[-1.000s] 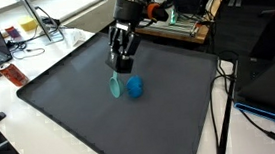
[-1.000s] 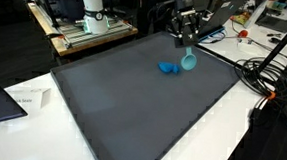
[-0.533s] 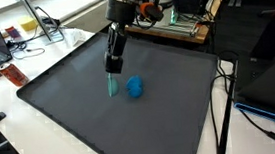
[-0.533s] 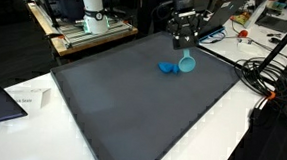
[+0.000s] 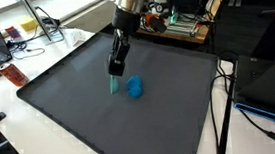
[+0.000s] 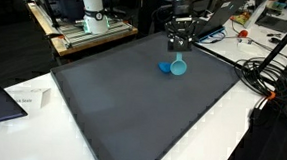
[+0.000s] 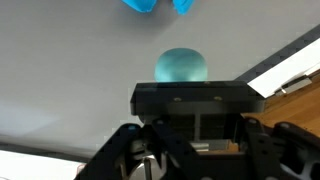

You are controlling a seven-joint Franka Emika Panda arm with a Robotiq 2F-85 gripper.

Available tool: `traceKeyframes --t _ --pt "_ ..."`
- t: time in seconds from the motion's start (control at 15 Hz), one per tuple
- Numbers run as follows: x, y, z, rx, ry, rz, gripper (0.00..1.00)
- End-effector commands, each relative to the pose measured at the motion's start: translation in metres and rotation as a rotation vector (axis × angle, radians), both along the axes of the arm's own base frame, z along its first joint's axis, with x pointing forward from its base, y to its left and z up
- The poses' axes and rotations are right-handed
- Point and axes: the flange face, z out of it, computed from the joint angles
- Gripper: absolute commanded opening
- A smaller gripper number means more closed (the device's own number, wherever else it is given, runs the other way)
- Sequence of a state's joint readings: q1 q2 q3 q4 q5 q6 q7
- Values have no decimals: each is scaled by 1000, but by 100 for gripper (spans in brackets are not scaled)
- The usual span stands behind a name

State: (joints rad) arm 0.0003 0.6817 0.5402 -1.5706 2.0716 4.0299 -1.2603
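Black robot tool (image 5: 114, 75) clenched on a small pale teal plastic cup (image 5: 112, 86), poised over the far half of a dark grey matted worktop (image 5: 71, 123). Cup hanging beneath the fingertips, well clear of the mat.

At 3 o'clock of the cup in an exterior view, just beside it, a bright blue rounded plastic object (image 5: 134, 86). In the wrist view, teal cup (image 7: 181, 66) ahead of the tool body, with the blue object (image 7: 140, 4) at 12 o'clock, cut off by the top edge.

Step in hand, as judged: carrying the gripped cup close beside the blue object. Next move, by the look of it: a firm hold, a level cup, a path clear of the blue neighbour at 3 o'clock, and release only with the cup settled flat on the mat.
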Motion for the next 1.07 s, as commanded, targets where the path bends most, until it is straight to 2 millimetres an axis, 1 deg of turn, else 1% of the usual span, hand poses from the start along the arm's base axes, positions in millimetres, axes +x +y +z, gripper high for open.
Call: traceKeyframes --t 0.0,0.2,0.33,0.4,0.47,0.53,0.6,0.67,0.8,1.0 --pt "-9 37 -11 -155 -3 -19 28" --pt "-20 64 -24 -254 -18 -5 28" --pt "-23 77 -32 -340 -53 8 28" --pt "-25 81 -37 -382 -61 10 28" --pt "-25 75 -42 -406 -73 19 28" --pt "-24 78 -48 -434 -70 51 28" --pt "-30 76 -47 -369 -47 46 28" --pt "-31 77 -52 -382 -45 52 53" --pt "-32 79 -56 -370 -35 56 53" --pt "-30 75 -56 -365 -34 50 53"
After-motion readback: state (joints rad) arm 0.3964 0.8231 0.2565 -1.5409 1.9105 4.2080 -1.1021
